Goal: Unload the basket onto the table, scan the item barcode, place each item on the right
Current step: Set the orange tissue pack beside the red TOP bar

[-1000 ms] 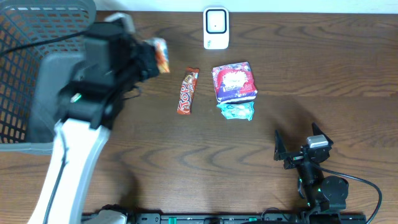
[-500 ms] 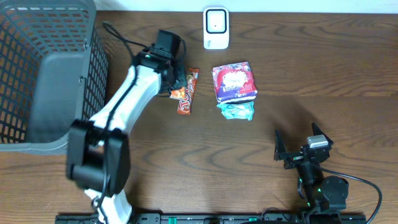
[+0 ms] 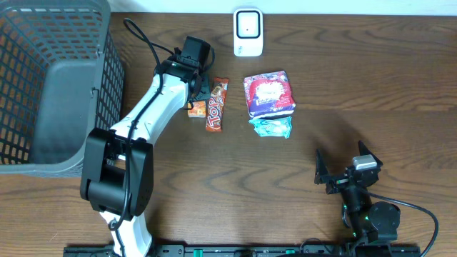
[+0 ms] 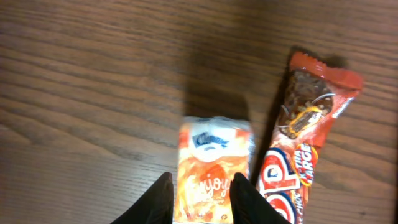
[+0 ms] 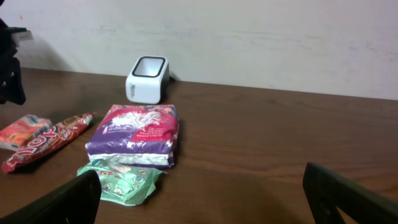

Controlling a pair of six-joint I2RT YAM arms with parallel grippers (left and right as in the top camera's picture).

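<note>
An orange tissue pack lies flat on the wooden table, just left of a red chocolate bar. My left gripper hovers low over the pack. In the left wrist view its two black fingers flank the lower end of the pack, slightly parted, so the gripper stands slightly open above it, with the bar to the right. The white barcode scanner stands at the table's far edge. My right gripper rests wide open at the near right, with nothing between its fingers.
A purple packet lies right of the bar, partly on top of a green packet. A dark wire basket fills the left side. The right wrist view shows the scanner, both packets and the bar.
My left arm swung from beside the basket down to the table by the chocolate bar, carrying the orange pack. Its fingers have parted and the pack now lies on the table.
</note>
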